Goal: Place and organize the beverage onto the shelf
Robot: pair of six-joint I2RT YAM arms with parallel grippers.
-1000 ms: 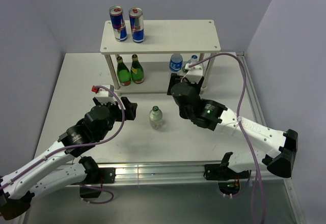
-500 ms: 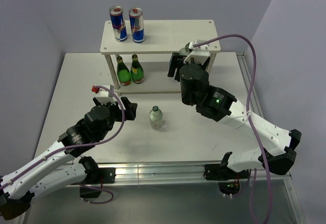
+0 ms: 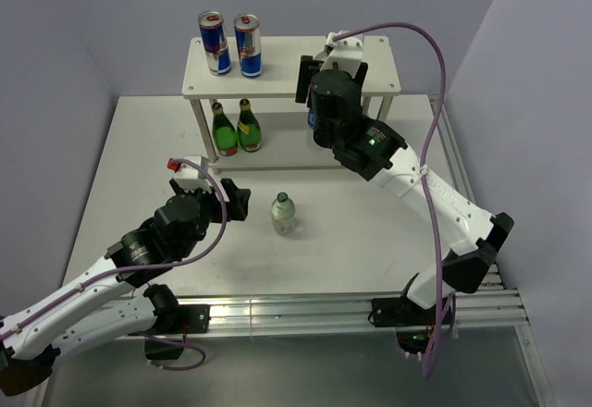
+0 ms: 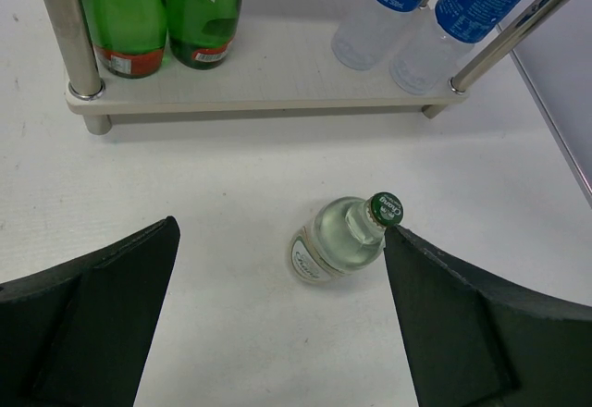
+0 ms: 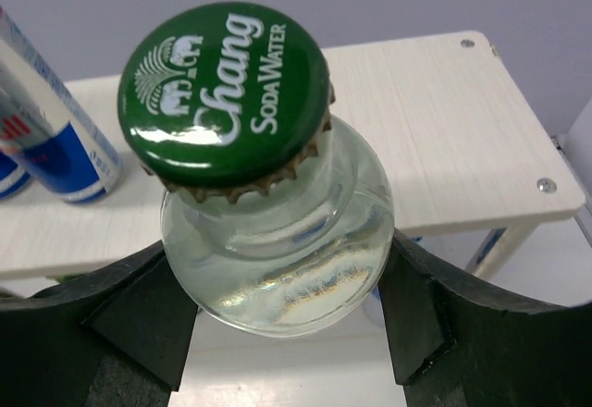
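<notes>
place: robot lab test cell
walls: plain lilac panels left, far, right
surface: white table, aluminium rail along near edge
wiring: exposed purple cable

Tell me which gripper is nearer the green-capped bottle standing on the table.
Left. The left gripper hangs open beside the table bottle, facing it; the right gripper is away over the shelf top, holding a second bottle.

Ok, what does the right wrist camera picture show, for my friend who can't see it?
A clear glass bottle with a green Chang Soda Water cap fills the picture, gripped between two black fingers. Behind it is a pale wooden shelf top, with a blue and silver can at the left.
</notes>
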